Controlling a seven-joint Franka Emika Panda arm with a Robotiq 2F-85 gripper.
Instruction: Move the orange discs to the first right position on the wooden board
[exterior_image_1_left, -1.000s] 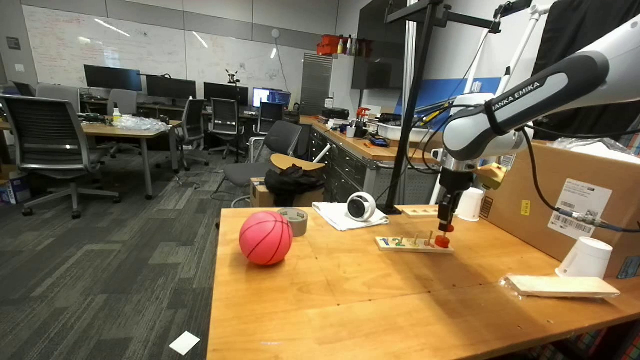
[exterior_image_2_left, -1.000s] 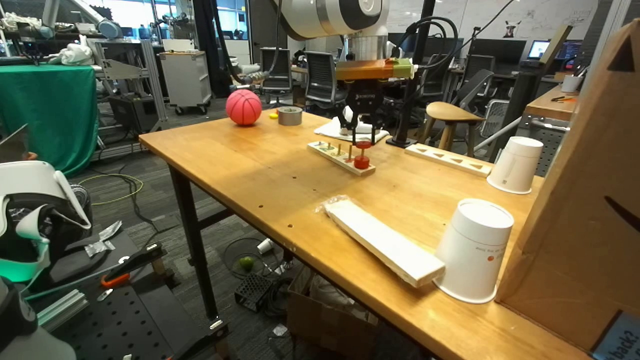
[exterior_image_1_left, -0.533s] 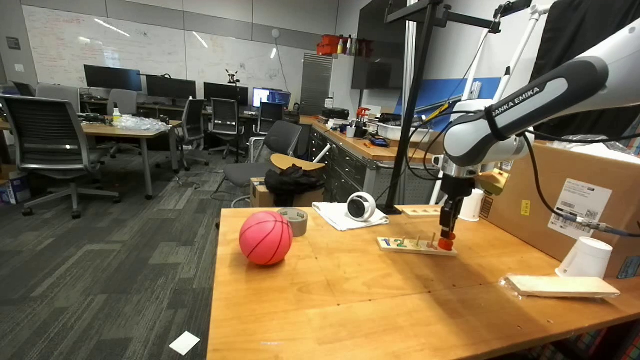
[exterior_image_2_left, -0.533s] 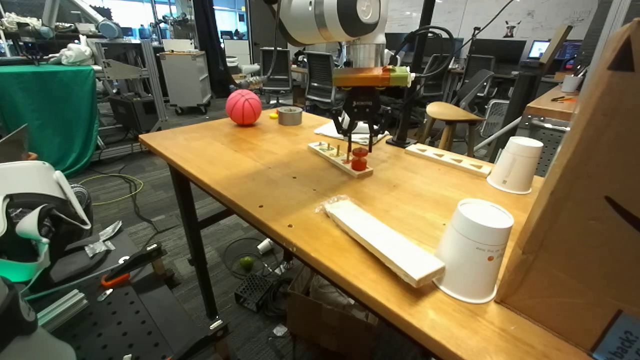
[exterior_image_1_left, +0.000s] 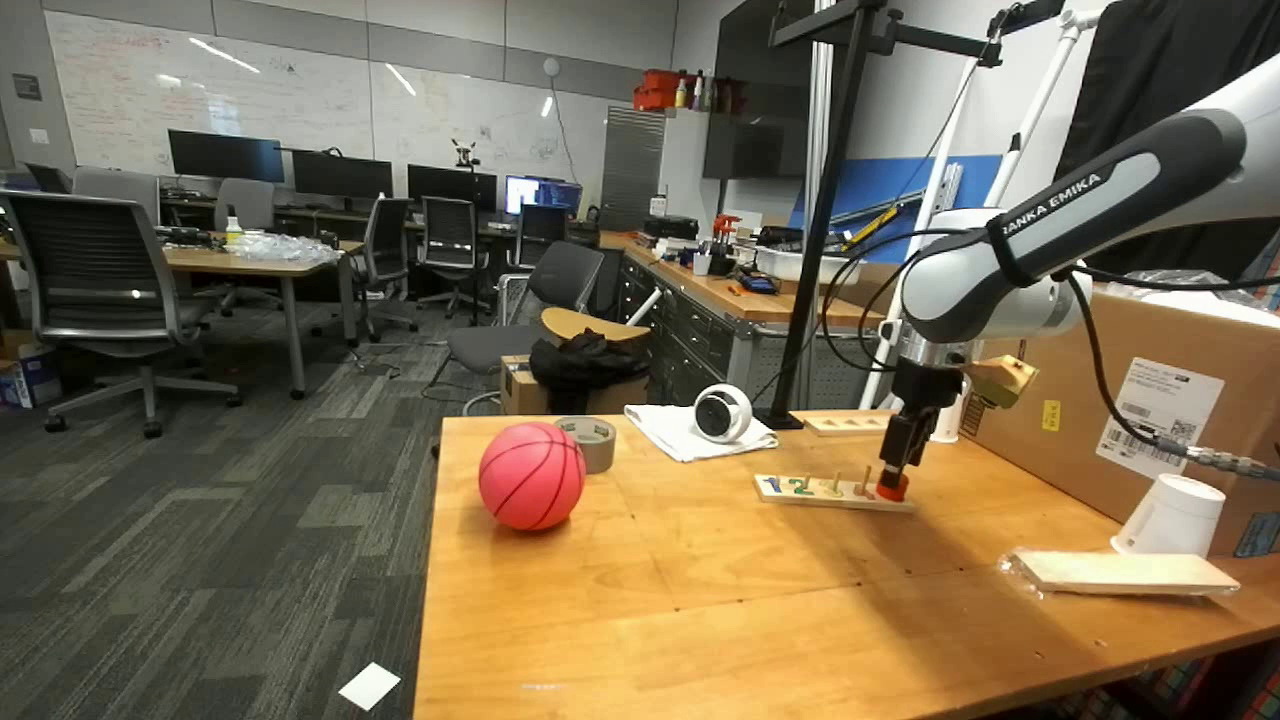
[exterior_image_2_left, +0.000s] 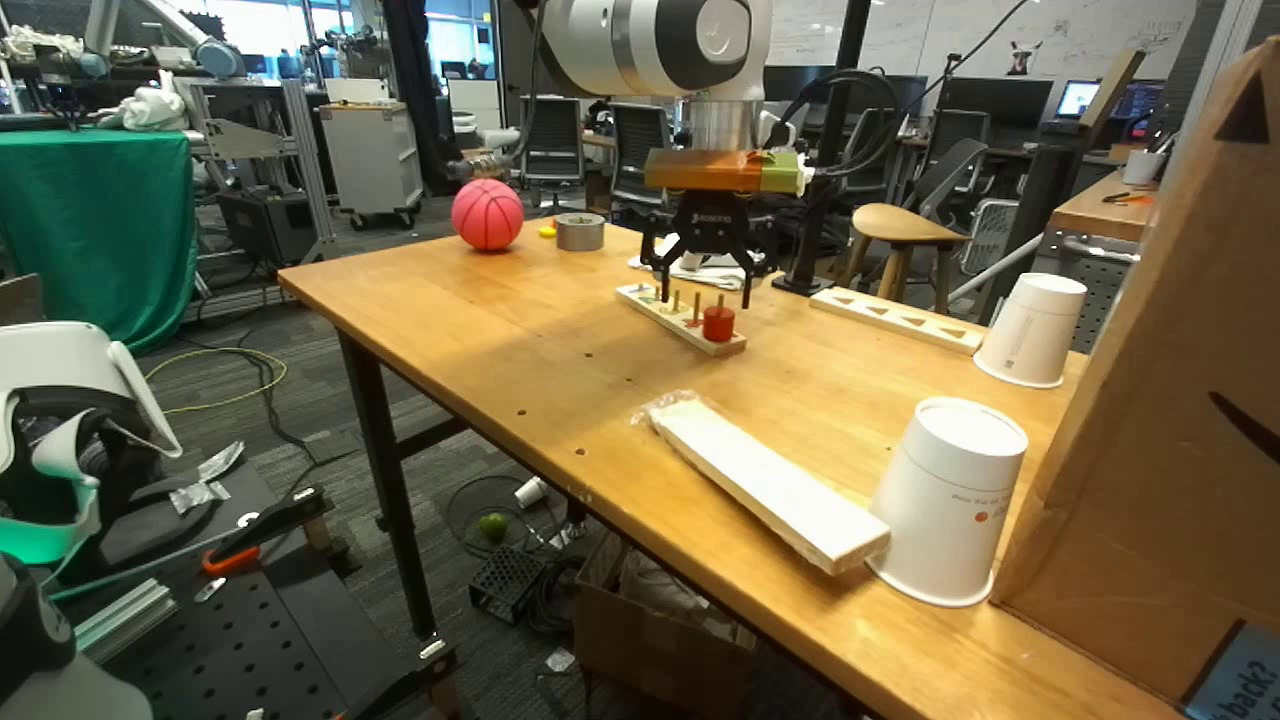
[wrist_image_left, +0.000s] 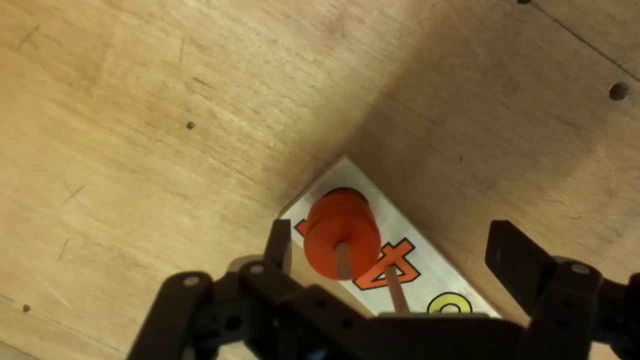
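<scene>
Some orange discs (wrist_image_left: 342, 225) ring the end peg (wrist_image_left: 343, 260) on the board (wrist_image_left: 427, 270), gripper (exterior_image_2_left: 706, 300) jaws apart: release looks done, still low, shifting sideways now!

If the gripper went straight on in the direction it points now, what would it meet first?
Probably the orange discs, or the peg rising through them: they show between the fingers of the open gripper. The fingers may pass beside them and reach the wooden board or table first; depth is unclear.

A robotics lab: a robot arm (exterior_image_1_left: 1090, 190) hangs over a wooden counter (exterior_image_1_left: 640, 620); behind stand office chairs (exterior_image_1_left: 95, 270), monitors (exterior_image_1_left: 343, 175) and a whiteboard (exterior_image_1_left: 120, 100).
</scene>
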